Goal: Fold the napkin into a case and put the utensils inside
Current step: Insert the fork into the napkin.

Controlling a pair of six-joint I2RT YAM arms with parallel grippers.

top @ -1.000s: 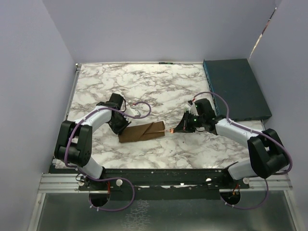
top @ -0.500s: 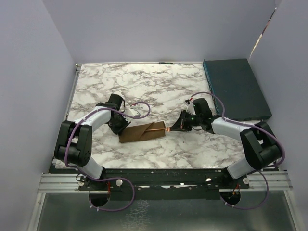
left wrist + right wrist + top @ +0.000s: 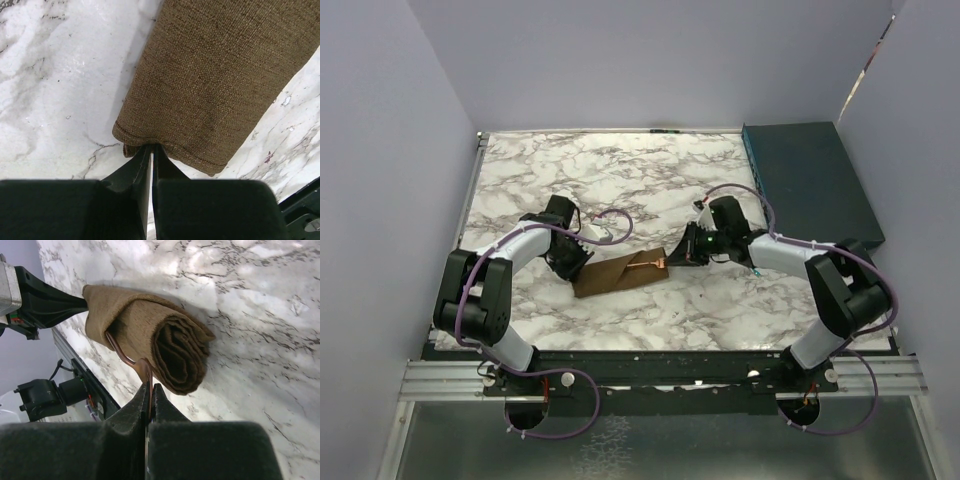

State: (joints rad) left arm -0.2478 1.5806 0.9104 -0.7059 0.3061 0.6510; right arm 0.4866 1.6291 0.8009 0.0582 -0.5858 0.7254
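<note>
**Ana:** What is the left arm (image 3: 515, 245) doing?

**Ben:** Its jaws are closed narrow on the hem at the left end of the case (image 3: 618, 276). The left wrist view shows a lip of brown cloth nipped between them. I judge it anchors the case so a push from the other end cannot slide it across the desk (image 3: 620, 170).

**Ana:** And the fork?

**Ben:** The fork (image 3: 649, 264) lies along the case's right half, handle pointing toward its left end. In the right wrist view the handle runs into the case's diagonal fold.

**Ana:** Who holds it?

**Ben:** The right arm (image 3: 775, 252), at the case's right end. Its jaws are clamped nearly closed on the tined head, low and in line with the case, probably to feed it in lengthwise.

**Ana:** Anything further right?

**Ben:** A dark teal box (image 3: 810, 180), well apart from the case.
</note>
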